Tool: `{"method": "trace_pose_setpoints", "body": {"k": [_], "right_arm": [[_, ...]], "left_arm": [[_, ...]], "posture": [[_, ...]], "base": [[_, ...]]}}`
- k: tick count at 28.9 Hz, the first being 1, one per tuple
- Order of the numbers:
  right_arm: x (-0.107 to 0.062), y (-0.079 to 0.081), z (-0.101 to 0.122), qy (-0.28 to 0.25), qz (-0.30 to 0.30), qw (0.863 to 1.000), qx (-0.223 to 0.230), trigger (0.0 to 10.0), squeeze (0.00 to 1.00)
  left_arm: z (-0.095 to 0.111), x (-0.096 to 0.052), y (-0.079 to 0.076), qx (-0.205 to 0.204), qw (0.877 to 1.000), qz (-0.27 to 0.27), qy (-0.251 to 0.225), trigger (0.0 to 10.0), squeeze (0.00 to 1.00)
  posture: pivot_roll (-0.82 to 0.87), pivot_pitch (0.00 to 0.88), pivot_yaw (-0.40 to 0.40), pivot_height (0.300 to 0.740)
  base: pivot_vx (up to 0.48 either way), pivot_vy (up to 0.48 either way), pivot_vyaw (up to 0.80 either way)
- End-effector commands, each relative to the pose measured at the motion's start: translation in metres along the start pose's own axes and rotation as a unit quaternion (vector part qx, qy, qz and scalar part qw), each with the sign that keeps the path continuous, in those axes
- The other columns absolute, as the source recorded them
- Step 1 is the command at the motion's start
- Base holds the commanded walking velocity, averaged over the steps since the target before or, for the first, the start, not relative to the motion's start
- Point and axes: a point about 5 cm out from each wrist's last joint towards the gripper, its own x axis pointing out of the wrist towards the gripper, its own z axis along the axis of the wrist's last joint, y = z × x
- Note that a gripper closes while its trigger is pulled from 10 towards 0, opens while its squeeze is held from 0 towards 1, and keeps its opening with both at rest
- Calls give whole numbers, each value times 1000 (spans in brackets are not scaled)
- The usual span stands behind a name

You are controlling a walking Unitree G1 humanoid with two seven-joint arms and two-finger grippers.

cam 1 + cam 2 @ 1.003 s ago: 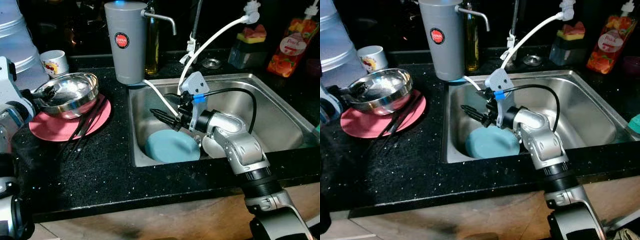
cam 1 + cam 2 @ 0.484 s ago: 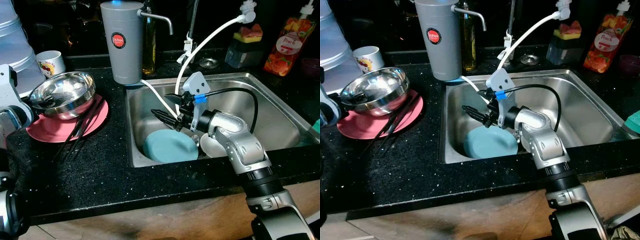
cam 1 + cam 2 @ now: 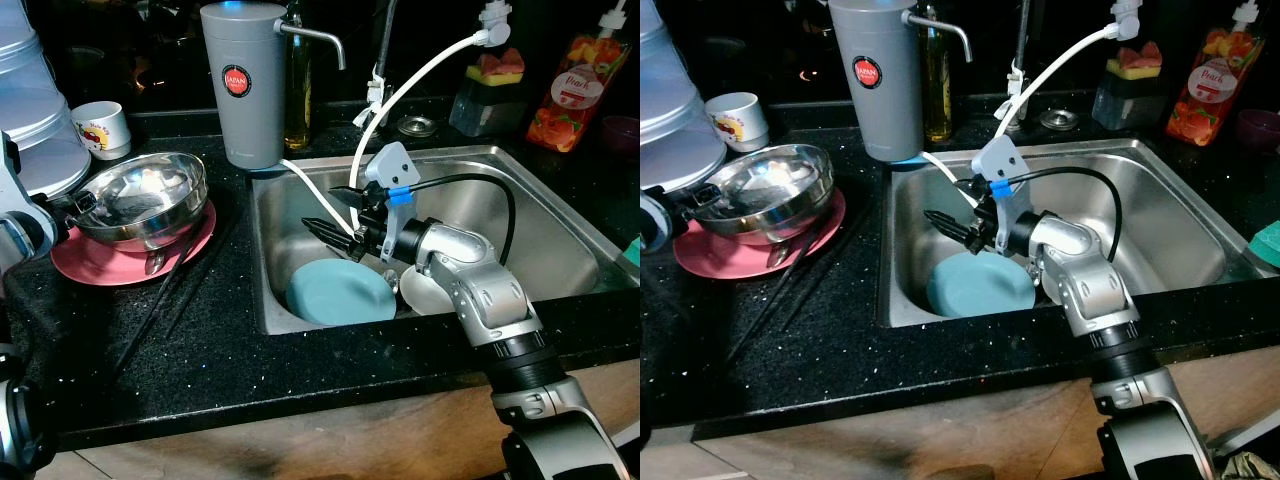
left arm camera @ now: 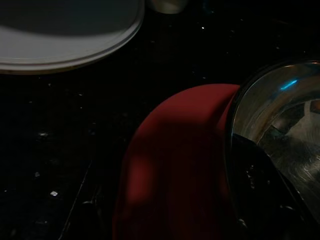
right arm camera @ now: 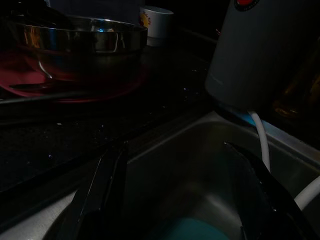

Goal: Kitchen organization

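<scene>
Left eye view: the right gripper [image 3: 332, 214] hangs above the sink [image 3: 560, 235], fingers spread apart with nothing between them, pointing toward the sink's counter-side wall. The blue plate [image 3: 340, 291] lies flat on the sink floor directly under and slightly nearer than the fingertips (round, so no long axis to align to). A white plate [image 3: 420, 292] lies beside it, partly under the right forearm. Out on the counter beside the sink, the steel bowl [image 3: 142, 194] sits on the pink plate [image 3: 95, 258], with chopsticks [image 3: 165, 290] running off the plate toward the counter's front edge. The left gripper [image 3: 82, 203] touches the bowl's rim on the side away from the sink; I cannot tell whether its fingers are clamped.

Right eye view: same layout. The gray water filter [image 3: 878, 78] stands at the sink's back corner, its white hose [image 3: 945, 170] trailing past the right gripper.

Left wrist view: dark. A black finger [image 4: 260, 175] lies inside the bowl's rim, the pink plate beneath, and a pale round lid [image 4: 70, 35] is further off.

Right wrist view: both fingers [image 5: 102, 187] frame the sink wall, blue plate edge low between them.

Judgement: the right arm is far nearer the blue plate; the move turns on a drop straight down from the gripper.
</scene>
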Motion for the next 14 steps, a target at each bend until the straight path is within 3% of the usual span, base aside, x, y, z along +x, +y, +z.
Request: {"method": "trace_pose_setpoints", "body": {"k": [1,5,6,8,10,12,14], "right_arm": [[0,-3,2,-2,-3,1000,-5,10000,0],[-1,-3,2,-3,-3,1000,-6,10000,0],[-1,-3,2,-3,-3,1000,-6,10000,0],[-1,-3,3,-4,-3,1000,-7,10000,0],[0,-3,4,-6,-3,1000,-8,10000,0],[0,-3,5,-7,-4,1000,-8,10000,0],[0,-4,7,-12,-8,1000,-8,10000,0]], "left_arm": [[6,-3,3,3,1000,8,-8,0,0],[16,-6,4,6,999,10,-42,0,0],[26,-10,1,13,996,-2,-84,0,0],[36,-13,-2,10,992,-17,-122,0,0],[51,-21,-12,-13,984,-53,-169,0,0],[57,-24,-17,-18,980,-70,-184,0,0],[66,-31,-31,-23,970,-112,-214,0,0]], "posture": [[15,7,-21,740],[14,7,-21,740],[15,7,-22,740],[14,7,-23,740],[15,7,-23,740],[15,7,-23,740],[17,6,-24,740]], "base": [[0,0,0],[0,0,0],[0,0,0],[0,0,0],[0,0,0],[0,0,0],[0,0,0]]}}
